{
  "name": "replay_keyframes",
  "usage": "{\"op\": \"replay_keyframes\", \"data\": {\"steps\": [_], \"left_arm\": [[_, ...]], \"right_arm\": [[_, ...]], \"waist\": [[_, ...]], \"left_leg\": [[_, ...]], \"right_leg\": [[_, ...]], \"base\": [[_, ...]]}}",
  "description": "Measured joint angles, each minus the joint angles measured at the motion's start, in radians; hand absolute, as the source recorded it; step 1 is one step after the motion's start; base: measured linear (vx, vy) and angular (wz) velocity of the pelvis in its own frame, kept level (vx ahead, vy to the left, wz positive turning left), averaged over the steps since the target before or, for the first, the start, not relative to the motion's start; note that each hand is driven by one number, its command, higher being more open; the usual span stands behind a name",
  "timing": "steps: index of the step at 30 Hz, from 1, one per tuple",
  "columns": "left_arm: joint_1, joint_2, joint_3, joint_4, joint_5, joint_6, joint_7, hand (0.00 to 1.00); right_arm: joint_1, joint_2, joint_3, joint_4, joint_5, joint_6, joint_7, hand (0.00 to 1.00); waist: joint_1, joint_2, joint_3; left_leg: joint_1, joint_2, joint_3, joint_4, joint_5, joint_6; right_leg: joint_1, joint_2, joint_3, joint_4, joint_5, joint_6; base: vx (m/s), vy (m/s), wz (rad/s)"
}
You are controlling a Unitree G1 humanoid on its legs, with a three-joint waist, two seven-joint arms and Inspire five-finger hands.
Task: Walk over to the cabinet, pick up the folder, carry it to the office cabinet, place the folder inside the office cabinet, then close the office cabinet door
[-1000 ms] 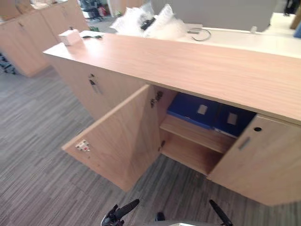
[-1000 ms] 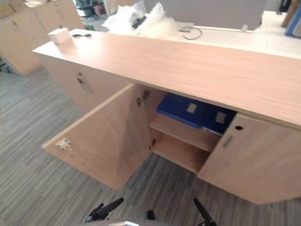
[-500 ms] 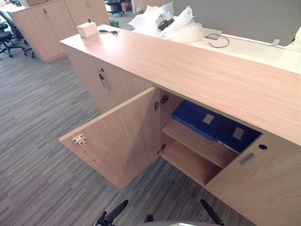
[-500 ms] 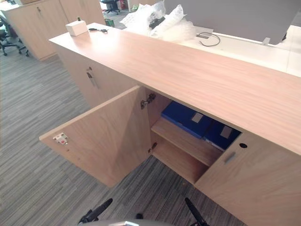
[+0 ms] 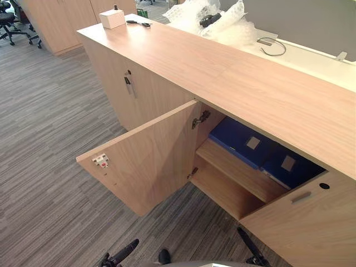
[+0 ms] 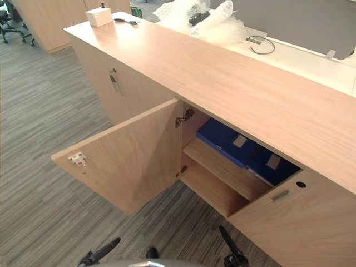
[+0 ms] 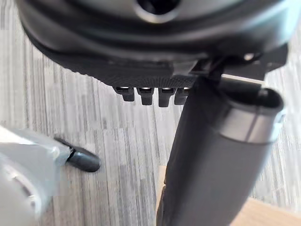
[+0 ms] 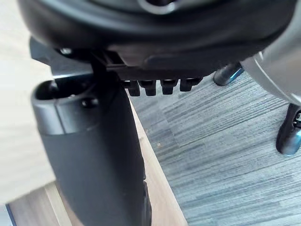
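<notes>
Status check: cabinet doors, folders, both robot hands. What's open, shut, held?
Left cabinet door: swung wide open.
Right cabinet door: shut.
Neighbouring door: shut.
Blue folders: lying flat on the upper shelf, not held.
Left robot hand: open, holding nothing.
Right robot hand: open, holding nothing.

No legible text, even on blue folders.
</notes>
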Motion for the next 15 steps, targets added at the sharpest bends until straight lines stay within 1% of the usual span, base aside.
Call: {"op": "replay_keyframes", "data": {"steps": [1,4,5,6,7,9,11,12,13,14,15], "left_arm": [[0.0,0.016,0.005,-0.02,0.026,0.005,0.008,1.0],[-0.003,0.055,0.029,-0.106,0.075,0.019,0.015,1.0],[-0.002,0.081,0.034,-0.159,0.096,0.021,0.019,1.0],[-0.002,0.107,0.038,-0.216,0.15,0.024,0.032,1.0],[-0.001,0.12,0.039,-0.244,0.175,0.025,0.04,1.0],[0.003,0.153,0.038,-0.375,0.254,0.042,0.061,1.0],[0.005,0.166,0.036,-0.472,0.315,0.044,0.071,1.0],[0.006,0.176,0.033,-0.536,0.373,0.052,0.083,1.0],[0.005,0.178,0.026,-0.573,0.396,0.061,0.091,1.0],[0.008,0.177,-0.006,-0.651,0.441,0.077,0.112,1.0],[0.028,0.172,-0.052,-0.756,0.48,0.101,0.118,1.0]], "right_arm": [[0.025,-0.003,-0.009,-0.002,0.0,0.0,0.0,1.0],[0.066,-0.002,-0.009,-0.002,-0.001,0.003,0.001,1.0],[0.073,0.002,-0.007,-0.002,-0.001,0.005,0.003,1.0],[0.075,0.006,-0.002,-0.002,-0.001,0.007,0.007,1.0],[0.076,0.008,0.001,-0.004,0.0,0.009,0.01,1.0],[0.094,0.01,0.028,-0.027,0.0,0.009,0.017,1.0],[0.107,0.009,0.066,-0.044,0.0,0.009,0.027,1.0],[0.112,0.009,0.09,-0.052,0.001,0.009,0.036,1.0],[0.115,0.01,0.1,-0.054,0.001,0.009,0.039,1.0],[0.129,0.013,0.116,-0.061,0.001,0.009,0.041,1.0],[0.148,0.012,0.124,-0.06,0.001,0.01,0.046,1.0]], "waist": [[-0.001,0.01,-0.006],[0.003,0.024,-0.014],[0.004,0.03,-0.016],[0.004,0.035,-0.015],[0.004,0.038,-0.013],[0.008,0.048,-0.014],[0.01,0.053,-0.017],[0.009,0.048,-0.023],[0.008,0.047,-0.024],[0.01,0.047,-0.026],[0.012,0.043,-0.054]], "left_leg": [[0.006,-0.004,-0.011,0.0,0.0,0.0],[0.016,-0.008,-0.019,-0.001,-0.005,-0.002],[0.017,-0.007,-0.016,-0.001,-0.007,-0.003],[0.023,-0.005,-0.009,-0.001,-0.009,-0.004],[0.029,-0.004,-0.005,-0.001,-0.011,-0.003],[0.061,0.002,0.021,-0.001,-0.025,-0.003],[0.074,0.007,0.039,-0.001,-0.037,-0.01],[0.079,0.011,0.051,-0.002,-0.038,-0.007],[0.081,0.012,0.056,-0.001,-0.04,-0.006],[0.084,0.013,0.062,-0.001,-0.043,-0.008],[0.068,0.015,0.062,-0.001,-0.043,-0.008]], "right_leg": [[0.014,-0.001,-0.007,-0.005,0.001,0.0],[0.034,0.0,-0.014,-0.019,0.006,-0.008],[0.035,0.001,-0.012,-0.02,0.008,-0.01],[0.038,0.002,-0.005,-0.021,0.011,-0.015],[0.043,0.003,0.001,-0.022,0.013,-0.018],[0.061,0.006,0.019,-0.027,0.022,-0.028],[0.065,0.009,0.027,-0.028,0.027,-0.034],[0.064,0.011,0.033,-0.028,0.029,-0.038],[0.064,0.012,0.035,-0.028,0.03,-0.039],[0.064,0.012,0.036,-0.028,0.03,-0.039],[0.047,0.014,0.046,-0.027,0.032,-0.041]], "base": [[0.01,0.002,0.33],[0.01,0.001,0.12],[-0.01,0.008,-0.11],[-0.01,0.009,-0.14],[-0.01,0.016,-0.25],[-0.02,0.02,-0.33],[-0.01,0.013,-0.32],[-0.01,0.008,-0.31],[0.0,0.002,-0.25],[0.01,-0.005,-0.13],[0.03,-0.006,-0.06]]}}
